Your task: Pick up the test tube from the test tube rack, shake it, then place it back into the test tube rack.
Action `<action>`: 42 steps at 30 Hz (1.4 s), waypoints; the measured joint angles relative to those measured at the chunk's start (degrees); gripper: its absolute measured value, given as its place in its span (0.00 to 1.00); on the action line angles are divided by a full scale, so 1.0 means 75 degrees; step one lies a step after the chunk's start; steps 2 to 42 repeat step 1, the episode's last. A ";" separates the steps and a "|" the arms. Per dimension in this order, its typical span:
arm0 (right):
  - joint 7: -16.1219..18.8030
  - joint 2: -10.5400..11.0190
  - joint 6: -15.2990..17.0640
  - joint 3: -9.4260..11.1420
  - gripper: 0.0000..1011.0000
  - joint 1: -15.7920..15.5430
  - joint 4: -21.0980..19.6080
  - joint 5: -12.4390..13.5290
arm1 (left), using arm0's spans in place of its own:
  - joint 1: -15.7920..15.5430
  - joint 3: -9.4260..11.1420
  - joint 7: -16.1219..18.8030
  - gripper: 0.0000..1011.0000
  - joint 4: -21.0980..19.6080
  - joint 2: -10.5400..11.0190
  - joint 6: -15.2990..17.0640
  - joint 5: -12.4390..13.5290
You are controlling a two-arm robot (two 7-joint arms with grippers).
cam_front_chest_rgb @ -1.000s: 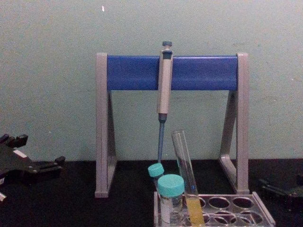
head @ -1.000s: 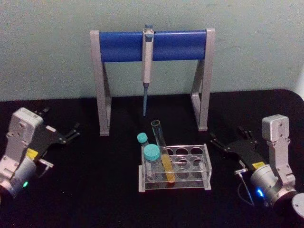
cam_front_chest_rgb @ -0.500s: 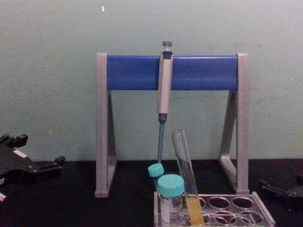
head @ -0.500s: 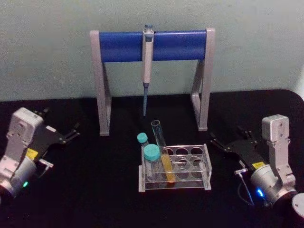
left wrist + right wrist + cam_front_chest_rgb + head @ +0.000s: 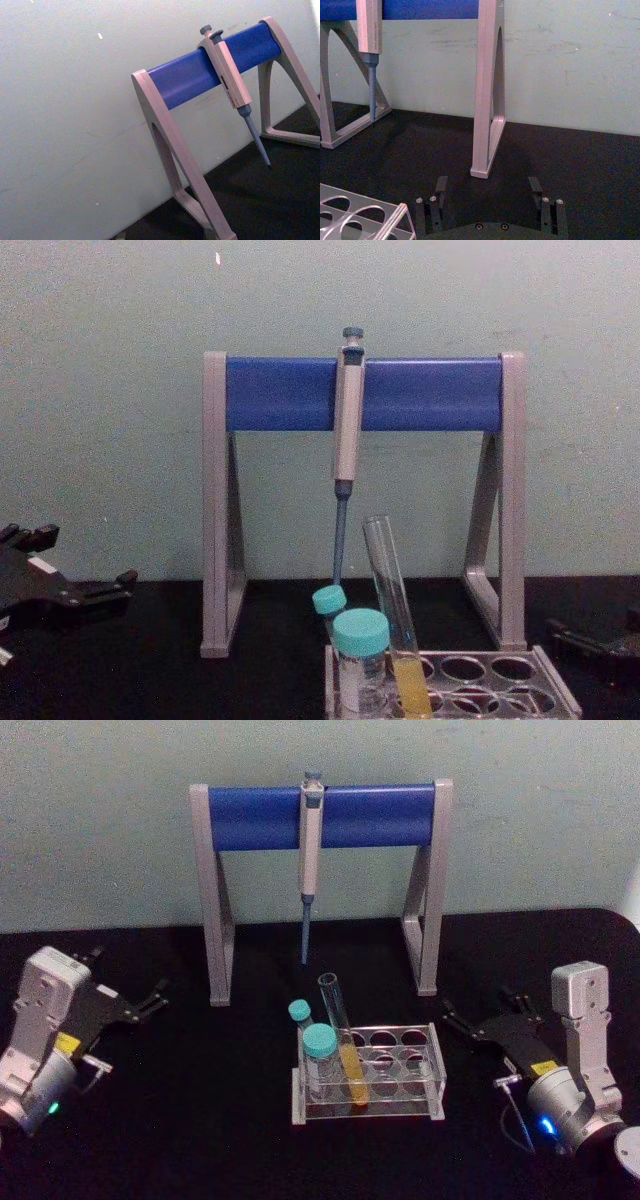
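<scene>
The left gripper sits open on the black table, holding nothing, well away from the rack. In the middle, the test tube leans in the test tube rack, so its open top sticks up, easy to grab. Two blue-capped tubes stand just beside it and could get bumped. Behind stands a big stand with a pipette. The right gripper waits open near the rack, empty too.

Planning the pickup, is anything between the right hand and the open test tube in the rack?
Only the rack's empty holes and bare table lie between the right hand and the test tube. The teal-capped tubes stand on its far side.
</scene>
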 joint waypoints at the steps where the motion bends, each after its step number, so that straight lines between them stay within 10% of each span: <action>1: 0.0000 0.0000 0.0001 0.0000 0.99 0.0000 0.0000 0.0000 | 0.0000 0.0000 0.0000 0.99 0.0000 0.0000 0.0000 0.0000; 42: 0.0000 0.0000 0.0001 0.0000 0.99 0.0000 0.0000 0.0000 | 0.0000 0.0000 0.0000 0.99 0.0000 0.0000 0.0000 0.0000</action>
